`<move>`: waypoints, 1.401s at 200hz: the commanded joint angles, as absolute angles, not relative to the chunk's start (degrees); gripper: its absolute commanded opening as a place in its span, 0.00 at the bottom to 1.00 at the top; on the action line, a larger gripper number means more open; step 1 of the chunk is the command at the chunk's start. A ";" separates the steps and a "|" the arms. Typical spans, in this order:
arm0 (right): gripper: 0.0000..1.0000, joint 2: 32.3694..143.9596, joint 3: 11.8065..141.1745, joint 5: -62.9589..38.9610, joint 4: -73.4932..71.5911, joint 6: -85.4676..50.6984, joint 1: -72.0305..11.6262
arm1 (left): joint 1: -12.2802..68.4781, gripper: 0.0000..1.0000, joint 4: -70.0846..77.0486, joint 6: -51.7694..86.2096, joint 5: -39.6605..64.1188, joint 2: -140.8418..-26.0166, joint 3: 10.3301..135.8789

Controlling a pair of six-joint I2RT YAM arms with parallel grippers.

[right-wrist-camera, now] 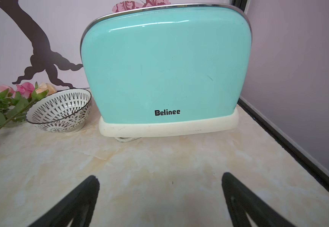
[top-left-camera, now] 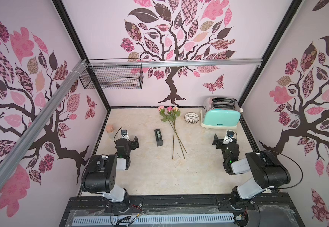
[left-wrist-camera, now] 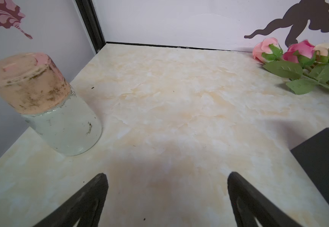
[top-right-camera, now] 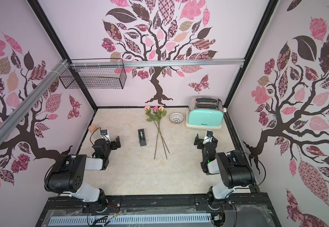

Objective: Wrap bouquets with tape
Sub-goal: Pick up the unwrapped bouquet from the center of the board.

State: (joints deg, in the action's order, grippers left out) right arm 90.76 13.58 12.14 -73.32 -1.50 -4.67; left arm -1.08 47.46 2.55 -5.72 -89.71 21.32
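Presently the left gripper (left-wrist-camera: 167, 174) and right gripper (right-wrist-camera: 159, 176) are both gaping wide, holding nothing. Three roses (top-left-camera: 173, 130) are lying just beside the tape dispenser (top-left-camera: 158, 137), between it and the right gripper. Their light, thin stems (top-right-camera: 158, 129) are probably calling for a gentle pinch where they are crossing.

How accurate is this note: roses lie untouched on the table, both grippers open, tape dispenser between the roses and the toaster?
Wrong on one point: in both top views the tape dispenser stands between the roses and the left gripper. The rest holds.
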 commanded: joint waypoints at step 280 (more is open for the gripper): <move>1.00 81.61 9.66 23.05 -76.22 3.45 -11.15 | -1.16 0.98 -0.62 13.34 -17.02 -79.75 47.45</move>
